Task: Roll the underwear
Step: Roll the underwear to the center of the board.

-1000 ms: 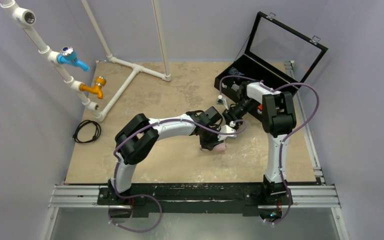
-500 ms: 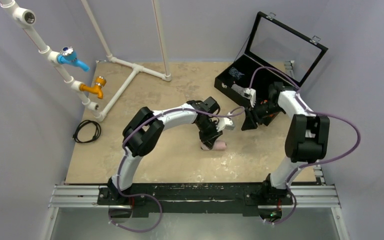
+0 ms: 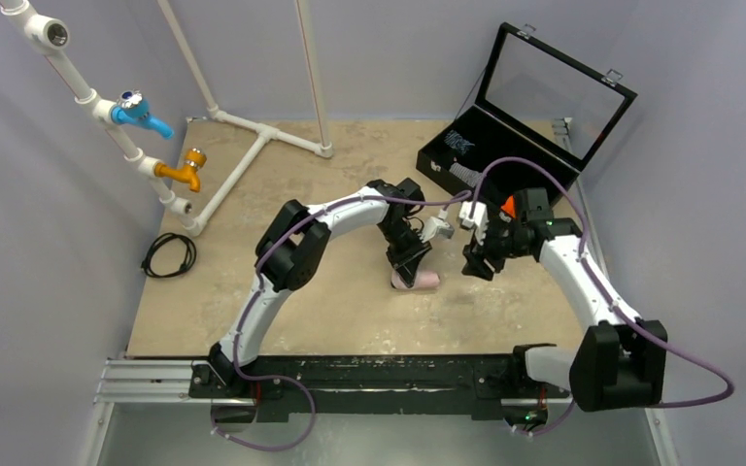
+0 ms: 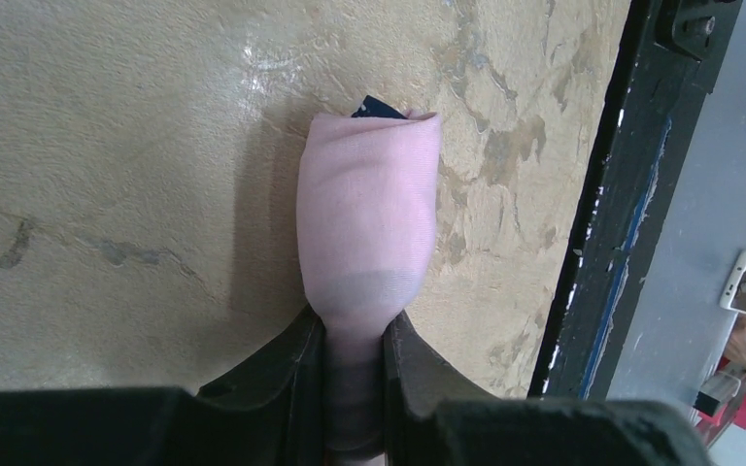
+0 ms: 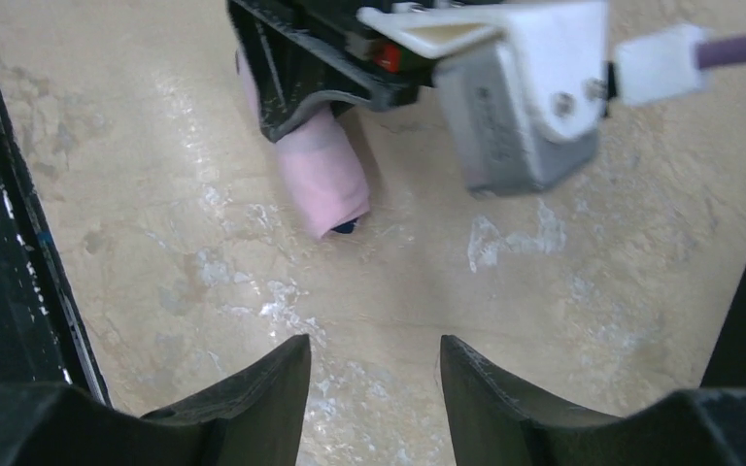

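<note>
Underwear (image 4: pixel 369 223), pale pink and already wound into a short fat roll, lies on the tan table (image 4: pixel 107 146) in the middle of the left wrist view. At the bottom edge, the left gripper (image 4: pixel 355 335) is clamped on the near end of the roll, squeezing the cloth thin between its jaws. Farther up, the roll widens, and a scrap of navy trim pokes out at its far end. In the overhead view the roll sits centre frame, with the right gripper (image 3: pixel 474 264) just to its right, jaws apart and holding nothing. The cloth looks light, soft and limp, apt to unwind; a hold across the roll's middle, pinning the outer layer, seems safest.
</note>
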You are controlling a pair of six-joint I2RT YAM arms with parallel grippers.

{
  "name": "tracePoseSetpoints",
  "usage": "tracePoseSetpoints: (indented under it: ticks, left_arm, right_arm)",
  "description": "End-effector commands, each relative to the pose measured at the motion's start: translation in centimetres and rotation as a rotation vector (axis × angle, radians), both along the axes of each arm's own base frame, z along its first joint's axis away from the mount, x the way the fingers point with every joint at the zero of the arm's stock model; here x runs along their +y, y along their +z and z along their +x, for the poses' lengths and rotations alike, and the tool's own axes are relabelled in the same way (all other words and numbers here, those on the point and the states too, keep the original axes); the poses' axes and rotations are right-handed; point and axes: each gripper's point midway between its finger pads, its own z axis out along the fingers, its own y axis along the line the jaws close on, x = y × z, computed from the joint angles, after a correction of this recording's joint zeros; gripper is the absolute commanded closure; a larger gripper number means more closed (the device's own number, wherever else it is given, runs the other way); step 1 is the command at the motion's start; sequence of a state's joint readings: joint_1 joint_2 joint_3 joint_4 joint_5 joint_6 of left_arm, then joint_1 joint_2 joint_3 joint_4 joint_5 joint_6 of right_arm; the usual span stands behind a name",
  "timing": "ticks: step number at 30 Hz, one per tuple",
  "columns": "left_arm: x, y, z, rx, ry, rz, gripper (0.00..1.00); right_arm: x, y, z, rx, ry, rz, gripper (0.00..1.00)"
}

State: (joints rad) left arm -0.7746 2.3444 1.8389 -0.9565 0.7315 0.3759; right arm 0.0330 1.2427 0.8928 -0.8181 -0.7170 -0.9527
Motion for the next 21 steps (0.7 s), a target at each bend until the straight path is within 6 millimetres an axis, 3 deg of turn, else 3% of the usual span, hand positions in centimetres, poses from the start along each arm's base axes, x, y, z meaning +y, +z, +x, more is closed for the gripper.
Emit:
tracePoseSetpoints:
  ticks: [1,7,14,21]
  left_arm:
    - [5.4,-8.6,-1.0,-0.004,-0.044,0.303,1.0]
    - [5.5,-8.6,-1.0,-0.001,-0.044,0.303,1.0]
    - [5.5,-8.8,-1.2,0.027,-0.045,0.311,1.0]
    - [5.6,-8.9,-1.4,0.08,-0.04,0.313,1.0]
  right_arm:
    - [1.8,0.0,0.2,-0.135,0.035,-0.075,0.49]
    - [4.6,0.1,-0.1,-0.212,0.108,-0.097,0.48]
    - [8.1,-1.8,-1.0,-0.25,0.206,-0.181,0.46]
    - [10.0,-3.7,-0.9,-0.289,0.255,-0.252,0.46]
